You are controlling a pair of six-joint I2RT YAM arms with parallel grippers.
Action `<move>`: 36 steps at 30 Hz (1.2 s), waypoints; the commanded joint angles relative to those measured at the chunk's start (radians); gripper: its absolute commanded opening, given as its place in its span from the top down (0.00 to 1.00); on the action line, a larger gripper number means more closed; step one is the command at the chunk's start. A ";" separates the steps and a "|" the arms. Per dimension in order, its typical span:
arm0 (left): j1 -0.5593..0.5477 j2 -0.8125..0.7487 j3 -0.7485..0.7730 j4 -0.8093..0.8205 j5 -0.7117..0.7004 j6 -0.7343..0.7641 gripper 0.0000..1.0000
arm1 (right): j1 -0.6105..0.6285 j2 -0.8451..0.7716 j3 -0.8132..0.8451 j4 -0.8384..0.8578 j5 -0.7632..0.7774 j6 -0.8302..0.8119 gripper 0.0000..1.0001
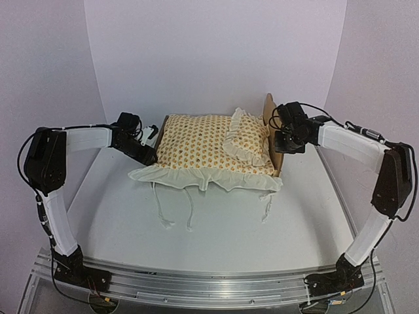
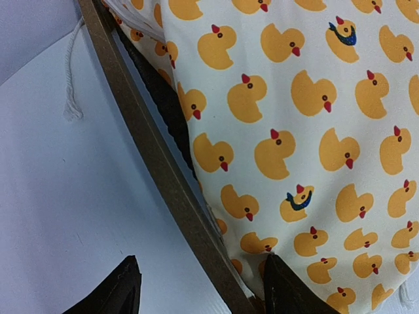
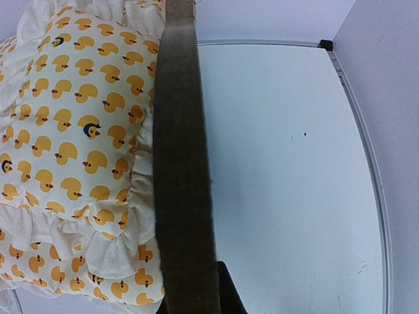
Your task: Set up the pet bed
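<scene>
The near half of the surface (image 1: 216, 242) is bare. Beyond it, the cushion's ties (image 1: 190, 210) trail toward 6 o'clock over the surface.

The bed (image 1: 269, 112) stands mid-surface, lying along the 9-to-3 line. The cushion (image 1: 196, 140) covers its base, with the frill spilling over the 6 o'clock side. The pillow (image 1: 245, 139) lies on the cushion at the 3 o'clock end, against the headboard (image 3: 183, 163).

The bedding looks done, so I judge the step in hand to be handling the frame at both ends, to square or shift it.

At 9 o'clock, the left claw (image 2: 204, 296) stands half-wide astride the footboard (image 2: 157, 163). One finger (image 2: 121, 291) is clear of the wood on the outer side. The other is just beside the wood on the cushion side, so nothing is pinched.

At 3 o'clock, the right claw (image 1: 283, 140) is narrow on the headboard. One finger (image 3: 229, 291) lies against the outer face and its partner is hidden behind the board. I read this as a pinch on the bed.

Next, the left claw needs to open wider and move away from the footboard. Any lift or slide needs both arms moving together and level. Otherwise the thin frame may twist, or the loose pillow may slip off.
</scene>
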 commanded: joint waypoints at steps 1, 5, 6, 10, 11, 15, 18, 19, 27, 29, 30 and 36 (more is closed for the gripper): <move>0.027 -0.027 0.008 0.027 -0.089 0.088 0.38 | 0.020 -0.136 -0.085 -0.030 0.088 0.088 1.00; 0.027 -0.054 0.010 0.015 -0.028 0.088 0.34 | 0.053 -0.212 -0.146 -0.048 0.052 0.145 0.93; 0.027 -0.064 0.010 0.012 -0.011 0.086 0.33 | 0.053 -0.221 -0.142 -0.058 0.042 0.143 0.76; 0.027 -0.093 0.046 -0.033 0.056 0.065 0.26 | 0.053 -0.227 -0.038 -0.140 0.051 0.100 0.50; 0.027 -0.102 0.060 -0.050 0.071 0.060 0.25 | 0.053 -0.230 -0.004 -0.158 0.060 0.088 0.49; 0.027 -0.149 0.069 -0.072 0.126 0.031 0.19 | 0.072 -0.213 0.200 -0.222 0.135 0.031 0.49; 0.027 -0.164 0.091 -0.102 0.138 0.017 0.17 | 0.141 -0.131 0.396 -0.245 0.189 -0.036 0.48; 0.027 -0.166 0.097 -0.109 0.136 0.016 0.17 | 0.169 -0.077 0.452 -0.257 0.188 -0.047 0.46; 0.048 -0.200 0.145 -0.155 0.095 0.049 0.11 | 0.212 0.267 0.746 -0.340 0.068 0.010 0.35; 0.051 -0.207 0.144 -0.164 0.094 0.055 0.10 | 0.209 0.328 0.784 -0.342 0.059 0.020 0.31; 0.052 -0.210 0.141 -0.165 0.095 0.056 0.10 | 0.203 0.355 0.797 -0.342 0.055 0.026 0.29; 0.052 -0.221 0.126 -0.170 0.115 0.047 0.10 | 0.120 0.470 0.806 -0.342 -0.033 0.123 0.24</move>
